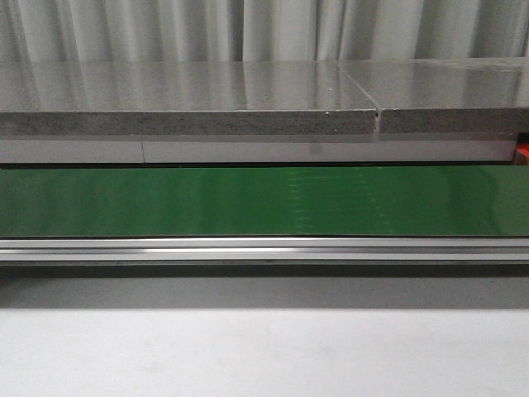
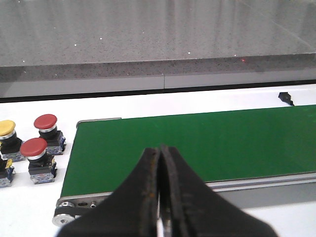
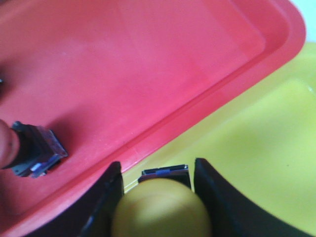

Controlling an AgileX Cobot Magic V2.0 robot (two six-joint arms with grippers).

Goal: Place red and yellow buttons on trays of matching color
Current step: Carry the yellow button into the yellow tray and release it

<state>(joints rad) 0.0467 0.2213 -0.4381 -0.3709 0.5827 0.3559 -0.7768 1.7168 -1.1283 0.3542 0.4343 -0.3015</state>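
Note:
In the right wrist view my right gripper (image 3: 157,170) is shut on a yellow button (image 3: 160,207), its dome filling the gap between the fingers. It hangs low over the yellow tray (image 3: 261,143), just beside the rim of the red tray (image 3: 148,59). A red button (image 3: 30,147) lies on its side in the red tray. In the left wrist view my left gripper (image 2: 160,150) is shut and empty above the end of the green belt (image 2: 207,143). Two red buttons (image 2: 45,122) (image 2: 33,147) and a yellow button (image 2: 7,128) stand on the white table beside the belt's end.
The front view shows the green conveyor belt (image 1: 264,200), its metal rail (image 1: 264,248) and a grey stone shelf (image 1: 190,99) behind; no gripper or button appears there. Part of another button block (image 2: 5,173) sits at the edge of the left wrist view.

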